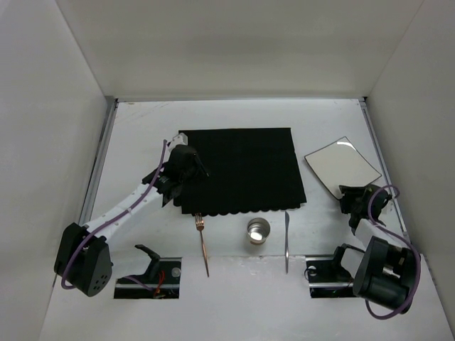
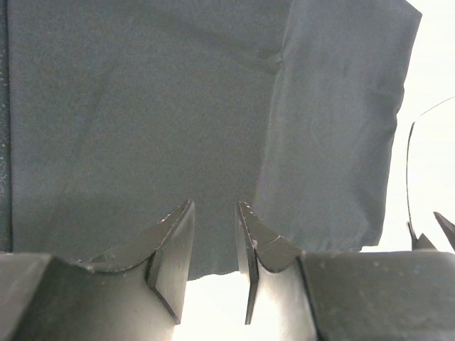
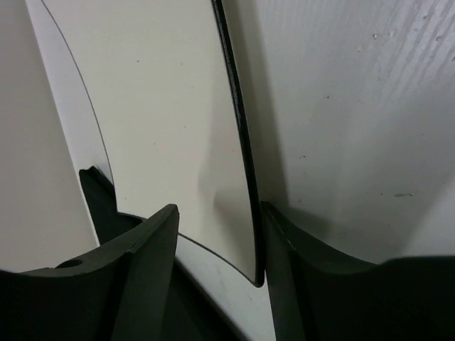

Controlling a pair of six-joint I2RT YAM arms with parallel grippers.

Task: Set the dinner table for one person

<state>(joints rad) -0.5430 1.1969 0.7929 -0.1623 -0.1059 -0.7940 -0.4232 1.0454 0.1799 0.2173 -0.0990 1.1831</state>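
On the white dinner table (image 1: 142, 135) a black scallop-edged placemat (image 1: 242, 170) lies in the middle. My left gripper (image 1: 193, 162) hovers at its left edge. In the left wrist view its jaws (image 2: 216, 206) stand a little apart over the cloth's (image 2: 178, 106) border, with nothing between them. A small square white plate (image 1: 343, 167) rests at the right. My right gripper (image 1: 350, 192) is at its near corner. In the right wrist view that gripper (image 3: 219, 207) is open and straddles the plate's (image 3: 163, 106) corner, the right finger (image 3: 284, 241) against the rim.
A copper fork (image 1: 202, 241), a short glass (image 1: 258, 231) and a knife (image 1: 286, 238) lie in a row in front of the placemat. Metal rails run along both sides of the table, and white walls enclose it.
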